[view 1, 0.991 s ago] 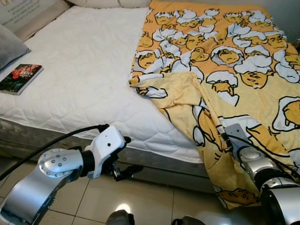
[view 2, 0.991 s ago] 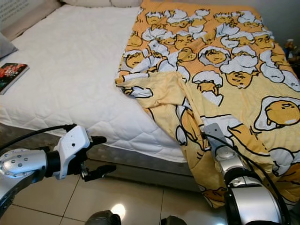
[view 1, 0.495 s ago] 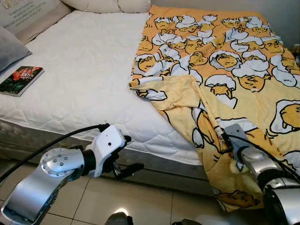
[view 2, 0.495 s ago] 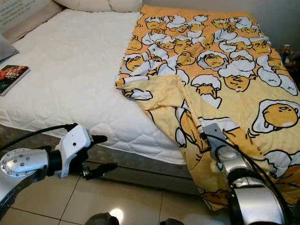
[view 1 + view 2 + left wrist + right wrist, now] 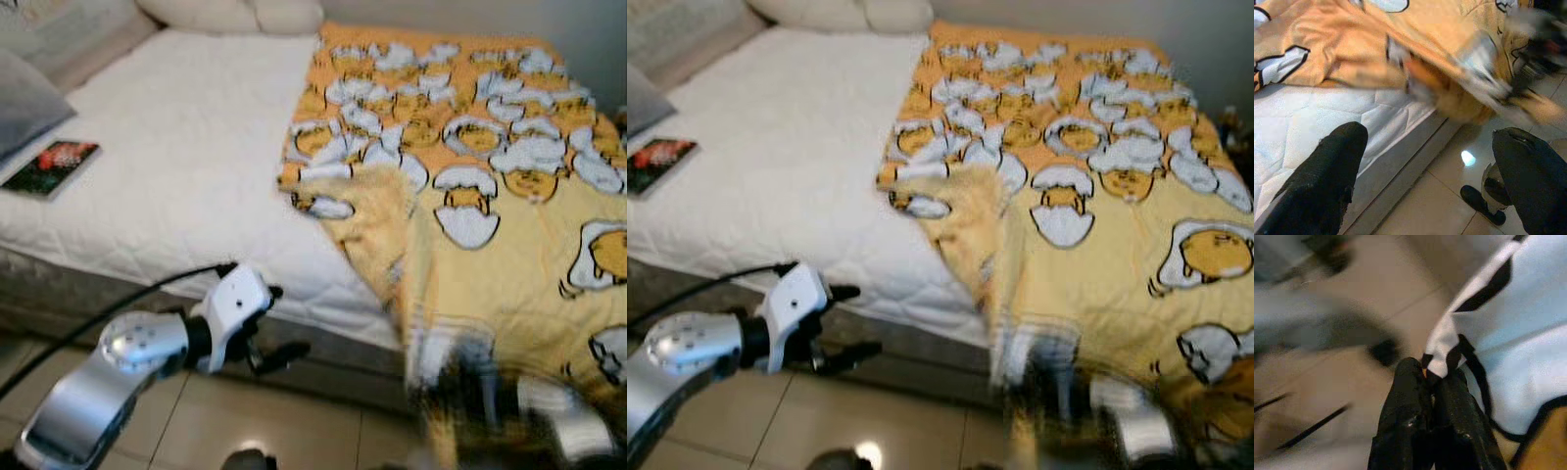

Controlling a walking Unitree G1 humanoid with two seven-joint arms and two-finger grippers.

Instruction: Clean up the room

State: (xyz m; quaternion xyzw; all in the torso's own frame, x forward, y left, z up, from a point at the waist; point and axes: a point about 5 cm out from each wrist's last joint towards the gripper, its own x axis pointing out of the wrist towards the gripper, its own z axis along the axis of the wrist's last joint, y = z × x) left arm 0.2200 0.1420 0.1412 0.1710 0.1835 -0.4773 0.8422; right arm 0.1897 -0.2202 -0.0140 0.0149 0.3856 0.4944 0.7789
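Blanket: yellow, egg-printed; covers the bed's right half, its near corner hanging over the bed's foot edge toward the floor.
Right gripper: at that hanging corner, fingers clenched on a pinch of blanket hem.
Left gripper: fingers spread, holding nothing, below the bed edge, left of the blanket.
Open room: bare white mattress left of the blanket; a book near its far-left edge.

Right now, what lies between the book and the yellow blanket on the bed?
Bare white mattress separates the book from the yellow blanket, seen in both eye views.
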